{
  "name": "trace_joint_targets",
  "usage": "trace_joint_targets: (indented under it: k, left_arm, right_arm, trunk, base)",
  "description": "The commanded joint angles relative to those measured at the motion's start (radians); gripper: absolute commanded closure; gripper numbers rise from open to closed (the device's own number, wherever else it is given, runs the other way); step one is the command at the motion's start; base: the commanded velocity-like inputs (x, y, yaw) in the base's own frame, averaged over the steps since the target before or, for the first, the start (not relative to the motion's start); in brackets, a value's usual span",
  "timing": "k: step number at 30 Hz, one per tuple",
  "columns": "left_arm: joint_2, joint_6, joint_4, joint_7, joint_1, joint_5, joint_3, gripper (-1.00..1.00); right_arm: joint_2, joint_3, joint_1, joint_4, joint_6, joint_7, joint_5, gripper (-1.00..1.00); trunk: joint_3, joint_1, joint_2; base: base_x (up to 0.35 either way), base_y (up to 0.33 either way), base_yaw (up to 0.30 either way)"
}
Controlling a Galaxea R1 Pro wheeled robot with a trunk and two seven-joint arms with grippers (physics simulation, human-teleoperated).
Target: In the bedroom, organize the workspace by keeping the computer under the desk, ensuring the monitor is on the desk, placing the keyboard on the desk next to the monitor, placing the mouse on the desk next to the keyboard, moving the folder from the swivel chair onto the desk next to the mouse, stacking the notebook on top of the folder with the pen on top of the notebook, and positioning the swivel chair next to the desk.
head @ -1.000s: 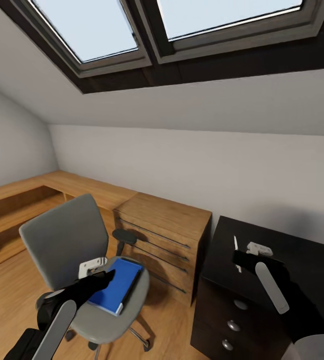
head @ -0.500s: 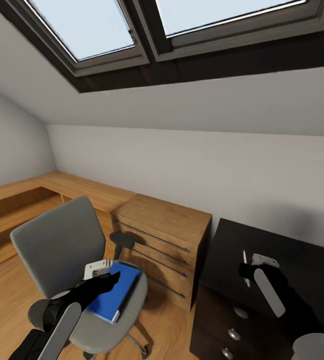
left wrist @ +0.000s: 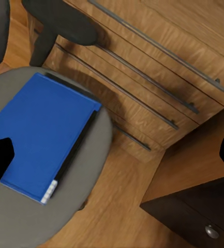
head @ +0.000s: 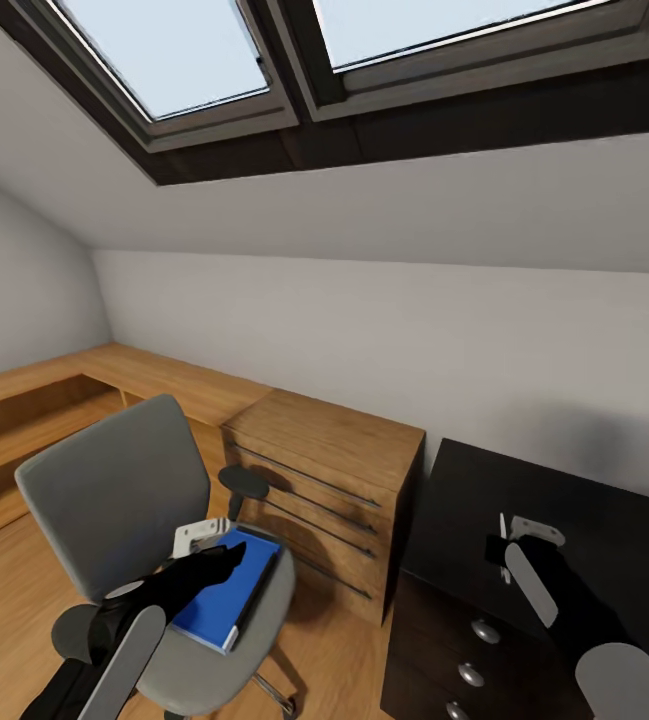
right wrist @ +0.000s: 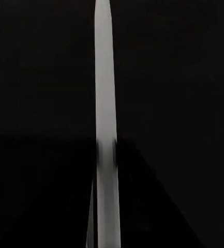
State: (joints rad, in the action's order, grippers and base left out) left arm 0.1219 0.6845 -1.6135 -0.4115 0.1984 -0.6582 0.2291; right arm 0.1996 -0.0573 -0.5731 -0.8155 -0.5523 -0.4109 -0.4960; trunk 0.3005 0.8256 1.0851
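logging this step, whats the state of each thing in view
folder: closed, lying flat on the swivel chair seat
left hand: open, over the folder
right hand: shut on the pen, above the dark cabinet
wooden drawer chest: drawers shut

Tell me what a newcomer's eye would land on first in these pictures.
The bright blue folder stands out first: it lies flat on the seat of the grey swivel chair, with the left gripper hovering over it, jaws spread wide. Next comes the slim white pen, held level in the right gripper above the dark cabinet with round knobs. A wooden drawer chest stands between chair and cabinet.
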Motion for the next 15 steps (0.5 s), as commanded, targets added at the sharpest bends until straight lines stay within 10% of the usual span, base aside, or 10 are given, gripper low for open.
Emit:
trace_joint_targets:
  k: [1, 15]
  left_arm:
    - [0.001, 0.001, -0.002, -0.01, 0.001, -0.011, 0.003, -1.0]
    - [0.0, 0.001, -0.004, -0.011, 0.001, -0.011, 0.04, -1.0]
  right_arm:
    - [0.001, -0.005, -0.001, 0.0, 0.003, -0.008, -0.011, 1.0]
    - [0.003, -0.007, -0.093, 0.215, 0.144, 0.02, -0.006, 1.0]
  trunk:
    - [0.001, 0.0, 0.001]
    - [0.001, 0.0, 0.001]
  base:
    - [0.0, 0.0, 0.0]
    - [0.0, 0.0, 0.0]
